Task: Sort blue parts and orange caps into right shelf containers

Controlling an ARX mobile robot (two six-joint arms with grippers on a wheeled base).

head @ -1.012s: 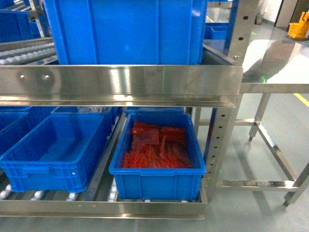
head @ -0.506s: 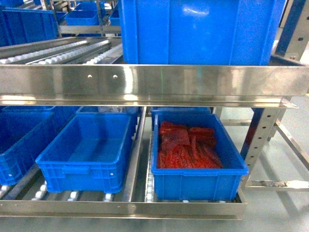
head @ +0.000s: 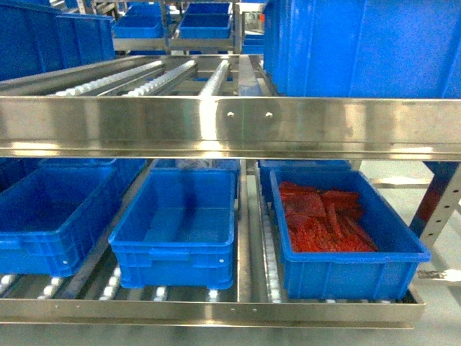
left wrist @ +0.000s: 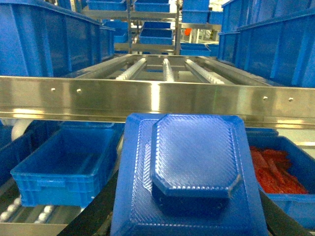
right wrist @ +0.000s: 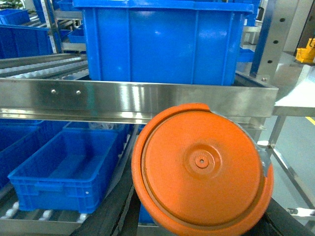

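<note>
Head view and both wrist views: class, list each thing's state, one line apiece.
middle crate: empty.
right crate: holding red-orange pieces.
upper crate: standing on the upper shelf.
blue part: held up at left wrist.
orange cap: held up at right wrist.

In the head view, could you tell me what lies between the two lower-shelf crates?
Between the empty crate and the red-filled crate runs a steel divider rail beside a roller track.
</note>
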